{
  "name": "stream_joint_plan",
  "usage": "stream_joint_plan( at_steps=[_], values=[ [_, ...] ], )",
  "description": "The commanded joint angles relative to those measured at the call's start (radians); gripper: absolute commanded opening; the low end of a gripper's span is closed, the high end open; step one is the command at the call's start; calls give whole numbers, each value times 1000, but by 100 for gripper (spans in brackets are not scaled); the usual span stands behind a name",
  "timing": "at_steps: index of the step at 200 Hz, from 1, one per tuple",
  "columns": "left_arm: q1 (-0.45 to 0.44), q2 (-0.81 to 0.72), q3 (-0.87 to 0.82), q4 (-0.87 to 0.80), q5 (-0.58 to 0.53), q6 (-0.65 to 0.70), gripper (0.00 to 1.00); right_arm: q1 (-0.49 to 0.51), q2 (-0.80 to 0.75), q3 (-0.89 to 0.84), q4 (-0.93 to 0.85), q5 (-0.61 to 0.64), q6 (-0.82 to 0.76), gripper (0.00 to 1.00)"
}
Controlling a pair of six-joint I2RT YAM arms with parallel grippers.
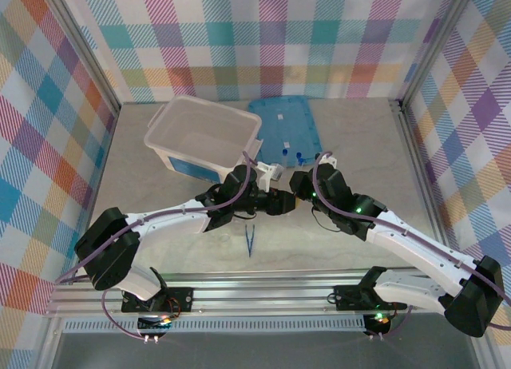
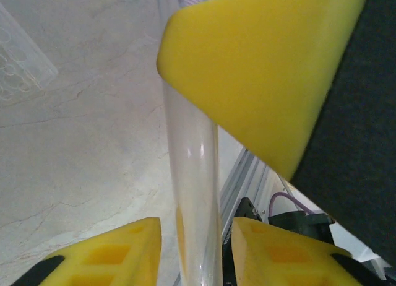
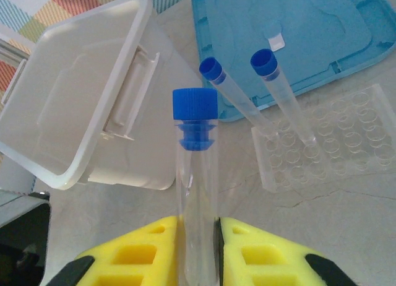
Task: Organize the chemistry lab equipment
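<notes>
Tub (image 1: 185, 118) left of lid (image 1: 283, 123), tweezers (image 1: 250, 243) nearer

Standing here, I can't read a single word or number anywhere on the bench. The white tub (image 1: 204, 133) has a blue label (image 1: 194, 168) on its near wall, but from above it is only a patch of colour, with any print too small to make out. The blue lid (image 1: 287, 129) carries a small white sticker (image 3: 276, 42) near its middle. It looks like a pale slip, and I cannot tell whether anything is written on it. Any markings on the clear tube (image 3: 198, 174) are too faint to tell against the glare.
</notes>
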Motion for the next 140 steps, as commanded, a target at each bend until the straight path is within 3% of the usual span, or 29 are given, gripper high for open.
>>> stream_joint_plan(
  at_steps=[1, 83, 140],
  values=[
    [-10, -1, 28, 23, 27, 7, 31, -2, -1, -7, 32, 38, 13, 22],
    [-8, 4, 39, -14, 37, 45, 11, -9, 1, -17, 27, 36, 27, 24],
    [-6, -6, 77, -132, 23, 153, 5, -23, -11, -17, 7, 22, 25, 41]
  ],
)
